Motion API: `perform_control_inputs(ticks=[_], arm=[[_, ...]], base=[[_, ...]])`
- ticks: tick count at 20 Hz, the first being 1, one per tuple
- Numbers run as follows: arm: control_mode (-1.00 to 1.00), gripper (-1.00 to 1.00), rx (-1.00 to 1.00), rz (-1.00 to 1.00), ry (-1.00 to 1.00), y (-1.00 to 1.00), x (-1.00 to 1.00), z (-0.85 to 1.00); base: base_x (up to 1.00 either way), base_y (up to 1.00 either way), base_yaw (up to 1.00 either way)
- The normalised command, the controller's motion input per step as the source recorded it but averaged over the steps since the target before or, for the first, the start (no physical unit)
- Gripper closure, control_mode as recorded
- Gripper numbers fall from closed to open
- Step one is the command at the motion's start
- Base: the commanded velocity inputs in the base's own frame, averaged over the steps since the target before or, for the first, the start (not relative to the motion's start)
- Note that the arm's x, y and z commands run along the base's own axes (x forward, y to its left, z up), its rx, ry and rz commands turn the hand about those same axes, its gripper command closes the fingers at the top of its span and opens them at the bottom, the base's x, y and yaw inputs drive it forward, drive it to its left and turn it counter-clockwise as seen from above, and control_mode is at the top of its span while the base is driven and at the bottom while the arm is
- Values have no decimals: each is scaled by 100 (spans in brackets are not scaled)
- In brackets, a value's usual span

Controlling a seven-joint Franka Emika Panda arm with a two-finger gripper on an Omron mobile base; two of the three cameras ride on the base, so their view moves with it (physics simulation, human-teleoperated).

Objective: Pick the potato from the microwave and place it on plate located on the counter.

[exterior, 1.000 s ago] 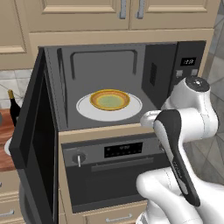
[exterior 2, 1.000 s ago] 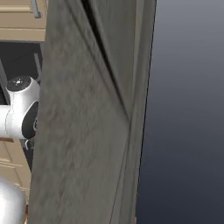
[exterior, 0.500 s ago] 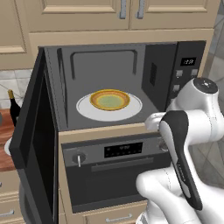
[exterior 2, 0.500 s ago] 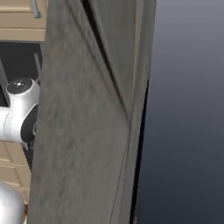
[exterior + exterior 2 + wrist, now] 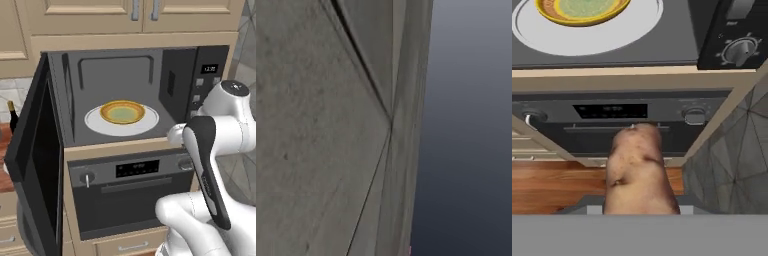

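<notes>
Although the potato (image 5: 638, 170) is rising large at the bottom of the hand view, the finger tips are sitting hidden behind it, so the gripper's grip on it cannot be told for certain. Below it, that view is showing the oven (image 5: 627, 120) front and, further down, a strip of the wooden floor. From the left base view, the arm (image 5: 215, 165) is standing in front of the microwave (image 5: 125, 95), right of its opening, with the hand hidden behind its own links. The microwave door (image 5: 35, 165) is hanging open to the left. Inside, the yellow-rimmed dish (image 5: 123, 111) is sitting on the white turntable (image 5: 95, 122). A grey wall surface (image 5: 321, 125) is blocking the right base view.
</notes>
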Motion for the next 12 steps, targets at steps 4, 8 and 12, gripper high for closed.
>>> perform_control_inputs(ticks=[4,8,12], arm=[[100,100,0,0,0,0,0,0],[100,100,0,0,0,0,0,0],[100,100,0,0,0,0,0,0]], base=[[-100,-65,5],[-100,-44,32],[-75,8,84]])
